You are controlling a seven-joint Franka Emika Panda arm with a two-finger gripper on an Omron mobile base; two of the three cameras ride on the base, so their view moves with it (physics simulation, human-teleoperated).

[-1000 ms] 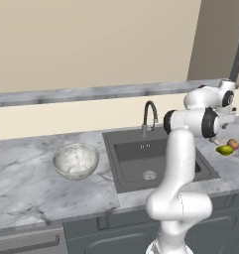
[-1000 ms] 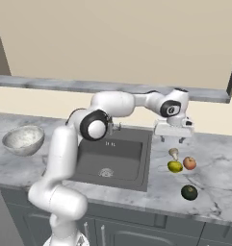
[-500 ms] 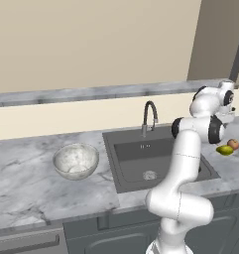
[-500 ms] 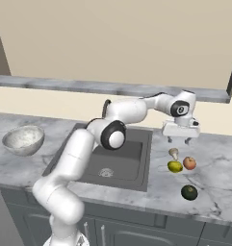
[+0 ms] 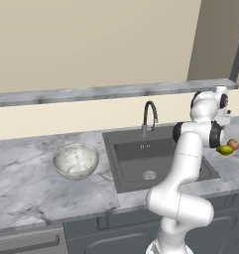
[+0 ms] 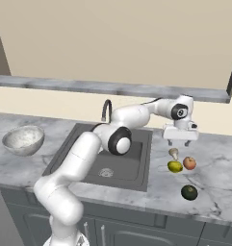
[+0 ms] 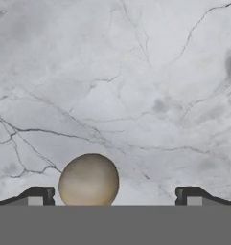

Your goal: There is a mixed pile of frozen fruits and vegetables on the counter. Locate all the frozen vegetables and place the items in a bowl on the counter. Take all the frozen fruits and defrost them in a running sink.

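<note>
Mushroom [image 6: 173, 153]: smooth tan dome cap, pale stem, one. Lemon-like oval [image 6: 174, 166], reddish ball [image 6: 189, 163], dark green lump [image 6: 188, 192]: one each. Veined marble counter [image 6: 218, 163]. Gripper [image 6: 179, 142] spread wide, holding nothing.

I find nothing readable anywhere here: no words, labels, brand marks, numbers or signs (I checked all three views).
</note>
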